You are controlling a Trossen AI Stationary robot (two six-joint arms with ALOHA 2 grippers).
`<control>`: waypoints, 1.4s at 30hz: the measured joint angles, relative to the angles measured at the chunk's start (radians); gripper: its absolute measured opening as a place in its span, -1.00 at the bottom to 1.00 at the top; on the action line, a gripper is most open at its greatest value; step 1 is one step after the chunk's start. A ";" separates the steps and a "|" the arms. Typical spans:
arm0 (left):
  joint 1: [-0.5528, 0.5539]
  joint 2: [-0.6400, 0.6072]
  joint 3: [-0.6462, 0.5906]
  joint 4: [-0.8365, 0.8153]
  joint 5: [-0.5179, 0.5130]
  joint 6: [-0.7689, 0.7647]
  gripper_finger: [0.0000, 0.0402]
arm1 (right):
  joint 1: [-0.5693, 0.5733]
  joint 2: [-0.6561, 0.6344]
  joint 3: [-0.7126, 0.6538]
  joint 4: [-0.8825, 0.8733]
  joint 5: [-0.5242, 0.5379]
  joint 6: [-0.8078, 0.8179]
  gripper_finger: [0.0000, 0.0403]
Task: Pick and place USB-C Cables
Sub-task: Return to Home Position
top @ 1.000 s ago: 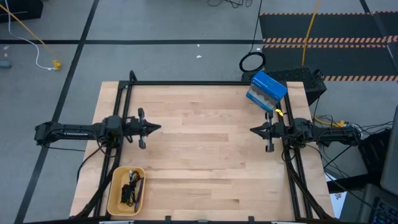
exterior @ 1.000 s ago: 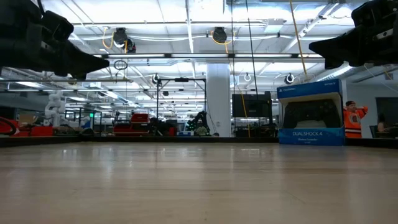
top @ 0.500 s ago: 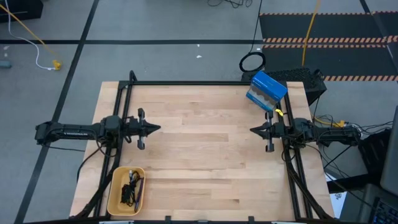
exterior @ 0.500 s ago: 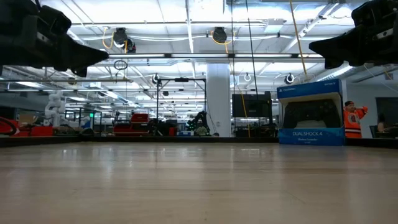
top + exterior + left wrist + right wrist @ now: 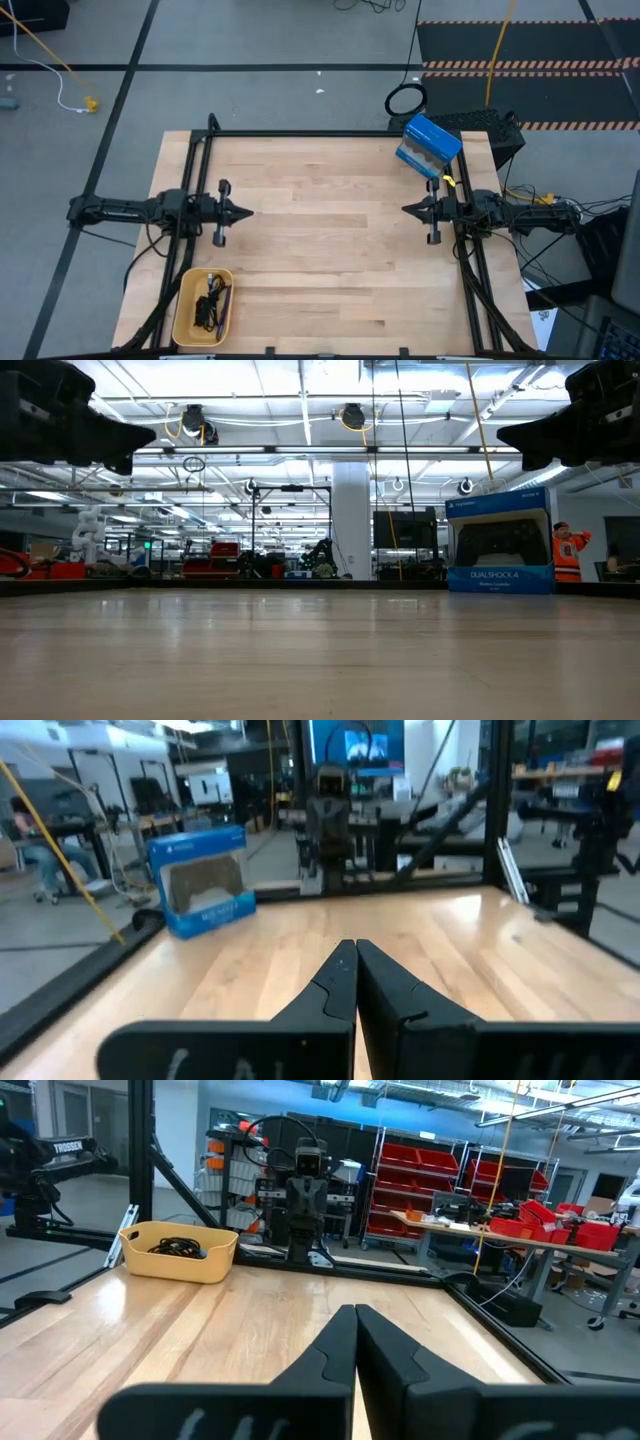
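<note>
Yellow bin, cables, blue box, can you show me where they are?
yellow bin (image 5: 178,1266): right wrist view, on its front wall.
cables (image 5: 211,300): high view, on the dark bundle inside the bin.
blue box (image 5: 432,142): high view, on its top face.

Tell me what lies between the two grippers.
Nothing: in the high view, only bare wooden table stretches between the shut left gripper and the shut right gripper.

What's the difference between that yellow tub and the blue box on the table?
The yellow tub is open-topped and holds tangled cables; the blue box is closed packaging picturing a game controller. The tub lies roughly square to the table edge by the left arm; the box sits skewed by the right arm. Both rest on the wood, clear of the shut left hand and right hand.
</note>
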 joint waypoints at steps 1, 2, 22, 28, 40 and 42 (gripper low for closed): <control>0.000 -0.011 0.000 -0.028 0.001 0.001 -0.99 | 0.000 0.000 0.000 0.000 0.000 0.000 -1.00; 0.000 -0.020 0.000 -0.057 0.001 0.001 -0.99 | 0.000 0.000 0.000 0.000 0.000 0.000 -1.00; 0.000 -0.061 0.000 -0.177 0.007 -0.014 -0.98 | 0.000 0.000 0.000 0.000 0.000 0.000 -1.00; 0.000 -0.121 0.014 -0.214 0.008 -0.001 -0.95 | 0.000 0.000 0.000 0.000 0.000 0.000 -1.00; 0.002 -0.150 0.000 -0.172 0.009 0.061 -0.97 | 0.000 0.000 0.000 0.000 0.000 0.000 -1.00; 0.002 -0.144 0.000 -0.171 0.009 0.063 -0.98 | 0.000 0.000 0.000 0.000 0.000 0.000 -1.00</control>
